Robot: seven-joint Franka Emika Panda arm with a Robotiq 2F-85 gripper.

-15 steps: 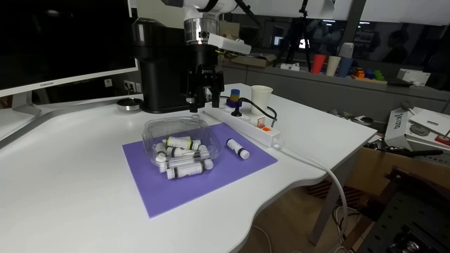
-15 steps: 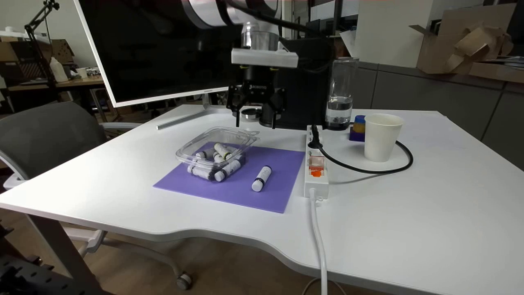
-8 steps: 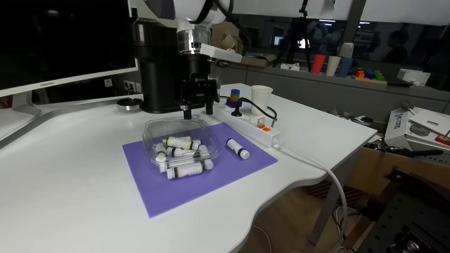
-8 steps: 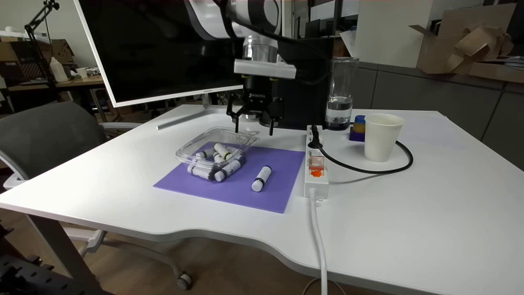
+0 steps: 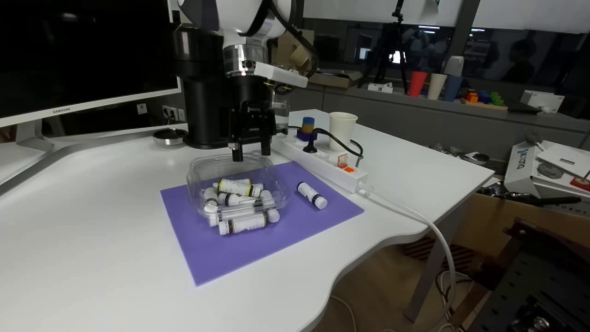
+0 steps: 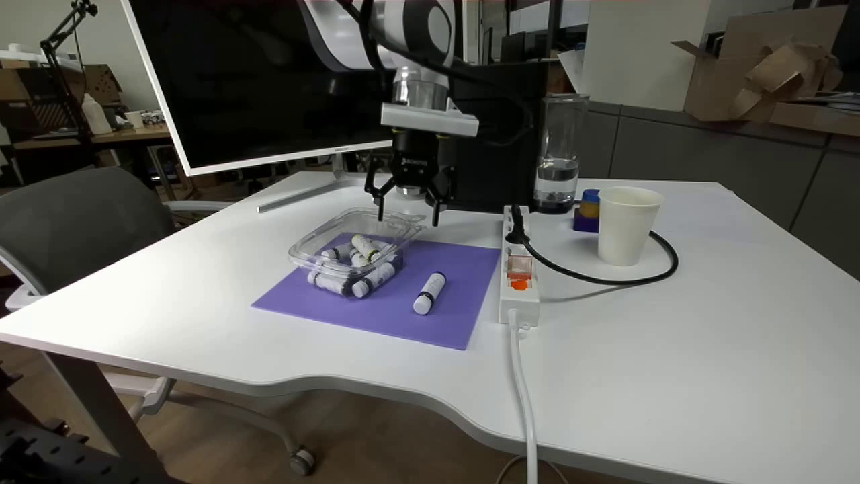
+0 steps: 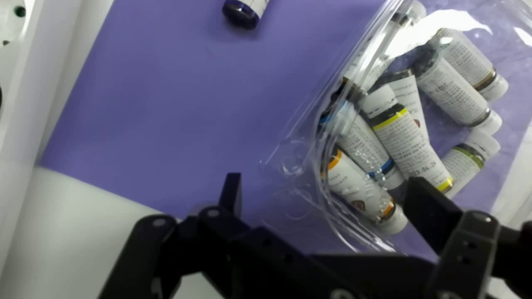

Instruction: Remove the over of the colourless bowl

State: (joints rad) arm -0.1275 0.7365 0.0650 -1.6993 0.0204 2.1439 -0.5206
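Showing white-labelled btls (image 7: 409, 145) thru, bowl (image 5: 274, 177) looks clr & glossy.

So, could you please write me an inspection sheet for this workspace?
Surface: white table bearing a purple mat.
Job's things: clear box on the mat, with bottles inside; whether a lid is fitted, I can't tell.
Clutter: loose bottle lying on the mat, apart from the box; paper cup upright on the table.
Gripper: open; in the wrist view a corner of the box shows between its jaws; contact unclear.
Cables: black cable plugged into a power strip; white cord running from the strip over the table edge.
Surroundings: screen on the table, chair beside it.
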